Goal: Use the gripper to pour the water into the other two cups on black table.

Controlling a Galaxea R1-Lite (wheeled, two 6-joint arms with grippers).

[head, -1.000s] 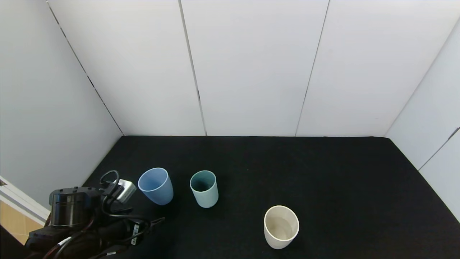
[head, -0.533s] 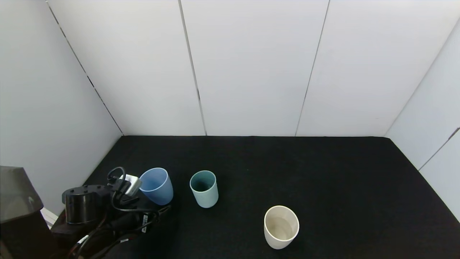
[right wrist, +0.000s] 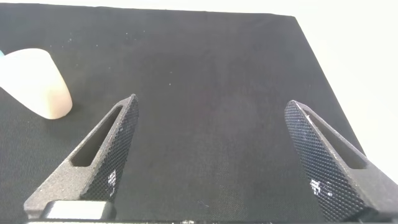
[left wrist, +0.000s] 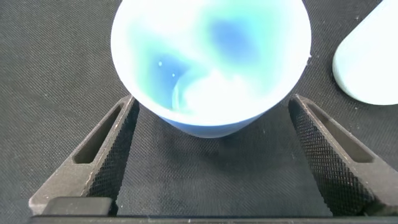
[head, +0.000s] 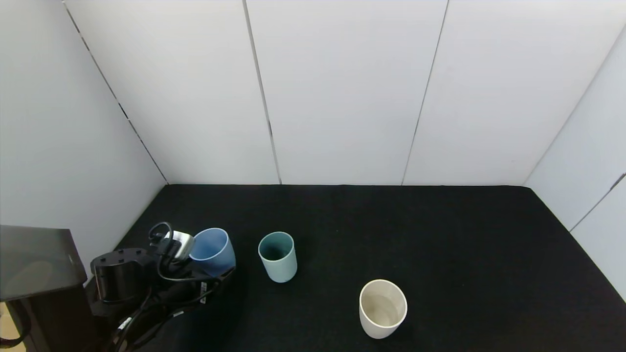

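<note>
I had the left claw (left wrist: pixel 211 162) low over the black desk (head: pixel 440 244), its fingers (left wrist: pixel 102 155) spread wide and gripping nothing. The light blue cup (left wrist: pixel 211 62) stood upright just ahead of the fingertips, its base not yet between them, with bare desk showing on either side of it. In the head view the left claw (head: pixel 215 274) sat right against the near side of that blue cup (head: pixel 212 252), though I could not tell whether it touched.

Beyond the blue cup, off to the claw's right, stood the teal-green cup (head: pixel 278 256), upright and apart from its neighbour. The cream-white cup (head: pixel 382 309) stood farther right again and nearer to me, well apart from the other two.

The right claw (right wrist: pixel 214 165) was also spread wide and empty, hovering over bare desk (right wrist: pixel 205 74), with the cream-white cup (right wrist: pixel 34 84) off to its left.
</note>
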